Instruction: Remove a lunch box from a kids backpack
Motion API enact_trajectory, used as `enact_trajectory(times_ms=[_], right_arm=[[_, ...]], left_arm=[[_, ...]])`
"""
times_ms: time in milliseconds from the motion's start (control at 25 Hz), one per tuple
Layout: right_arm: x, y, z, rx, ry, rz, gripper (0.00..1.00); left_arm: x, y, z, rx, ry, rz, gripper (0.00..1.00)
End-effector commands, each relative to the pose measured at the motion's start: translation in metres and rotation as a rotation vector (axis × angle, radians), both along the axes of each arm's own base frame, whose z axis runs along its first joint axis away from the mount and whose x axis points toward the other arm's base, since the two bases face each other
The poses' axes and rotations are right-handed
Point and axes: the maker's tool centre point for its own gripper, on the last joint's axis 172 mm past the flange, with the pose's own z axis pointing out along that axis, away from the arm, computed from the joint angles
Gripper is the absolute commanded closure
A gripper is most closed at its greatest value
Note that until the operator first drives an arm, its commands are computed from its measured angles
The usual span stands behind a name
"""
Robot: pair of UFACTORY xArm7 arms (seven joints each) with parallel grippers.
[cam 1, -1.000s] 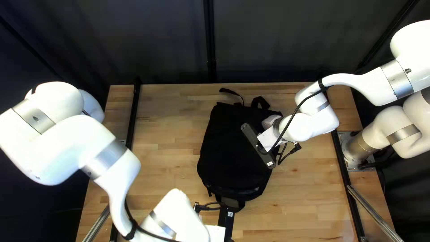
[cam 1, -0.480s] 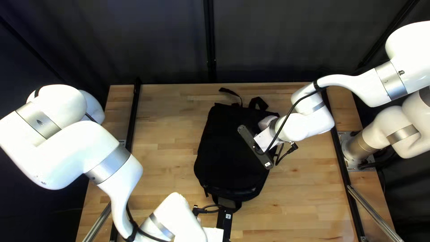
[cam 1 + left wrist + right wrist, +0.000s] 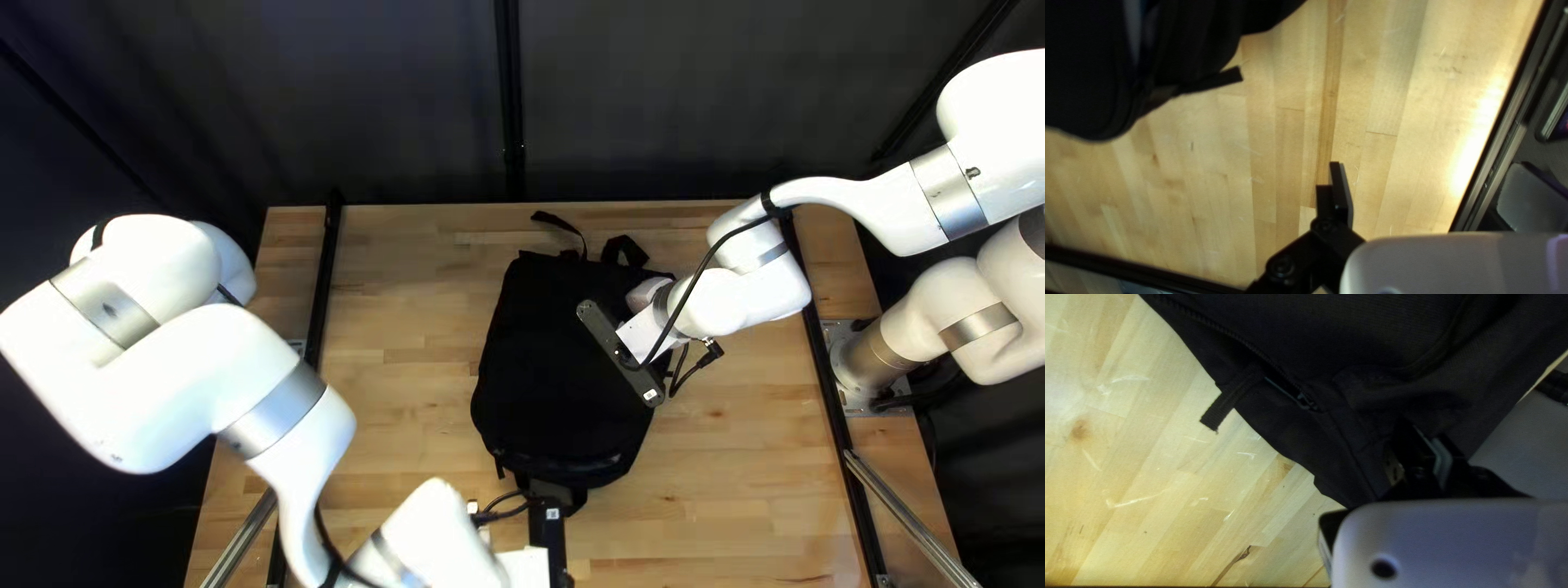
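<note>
You've got the backpack (image 3: 544,381) on the table (image 3: 397,316), curtain (image 3: 381,109) behind the table. Your right arm (image 3: 751,285) reaches over the backpack from the right; your left arm (image 3: 285,408) comes in from the left, ending in front.

black backpack (image 3: 555,359) | zip (image 3: 1249,344) partly open | lying on wooden table (image 3: 414,327) | loop (image 3: 623,241) toward far edge
</note>
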Motion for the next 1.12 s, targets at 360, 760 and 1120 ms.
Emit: enact_trajectory(times_ms=[360,760,1120], right_arm=[[-0.002,-0.001,-0.007,0.012,-0.003,-0.001,1.0],[-0.002,0.0,-0.008,0.01,-0.006,0.001,1.0],[-0.002,0.0,-0.008,0.008,-0.014,-0.001,1.0]], left_arm=[[-0.027,0.048,-0.028,0.344,-0.326,-0.028,0.0],[-0.03,0.099,-0.041,0.555,-0.56,-0.065,0.0],[0.008,0.12,-0.044,0.617,-0.719,0.245,0.0]])
